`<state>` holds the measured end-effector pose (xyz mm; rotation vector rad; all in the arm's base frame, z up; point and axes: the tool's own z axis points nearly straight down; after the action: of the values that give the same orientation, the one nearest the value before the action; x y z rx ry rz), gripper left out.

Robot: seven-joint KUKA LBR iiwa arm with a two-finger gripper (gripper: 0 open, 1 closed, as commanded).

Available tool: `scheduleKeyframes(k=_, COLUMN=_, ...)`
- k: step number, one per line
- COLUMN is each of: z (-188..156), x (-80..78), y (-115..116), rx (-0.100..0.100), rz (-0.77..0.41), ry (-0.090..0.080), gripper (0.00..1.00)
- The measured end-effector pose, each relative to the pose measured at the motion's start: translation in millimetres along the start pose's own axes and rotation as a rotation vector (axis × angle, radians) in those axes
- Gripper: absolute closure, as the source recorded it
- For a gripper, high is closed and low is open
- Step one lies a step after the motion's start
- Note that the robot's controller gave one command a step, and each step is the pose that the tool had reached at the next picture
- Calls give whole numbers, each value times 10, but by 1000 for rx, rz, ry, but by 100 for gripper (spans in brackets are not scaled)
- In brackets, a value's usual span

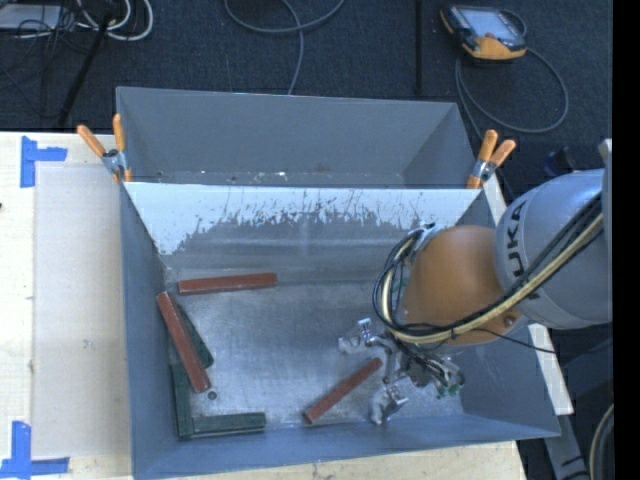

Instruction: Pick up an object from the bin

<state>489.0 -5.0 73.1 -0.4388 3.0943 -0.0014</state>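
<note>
Bearing "UKA", the arm (560,268) hangs its claw (380,374) over a brown stick (335,398)

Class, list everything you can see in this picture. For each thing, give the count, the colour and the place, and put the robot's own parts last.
Back bar: 1, reddish-brown, lying crosswise at the back left of the bin floor.
Left bar: 1, reddish-brown, slanting along the left wall.
Front bar: 1, reddish-brown, slanting at the front middle.
L-shaped piece: 1, dark green, front left corner.
Bin: 1, grey metal, centre.
Handheld device: 1, black and orange, on the dark floor behind the bin.
Cables: several, mostly grey and white, on that floor.
Arm: 1, grey with an orange cover, coming in from the right.
Claw: 1, metal, at the front bar's right end.
</note>
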Motion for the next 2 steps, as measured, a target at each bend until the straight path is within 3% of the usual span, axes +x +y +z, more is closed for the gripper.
scheduleKeyframes(k=1, z=-16, x=-4, y=8, rx=0, rz=-13, ry=1, gripper=100)
scheduleKeyframes(k=2, z=-16, x=-4, y=9, rx=0, rz=-14, ry=1, gripper=100)
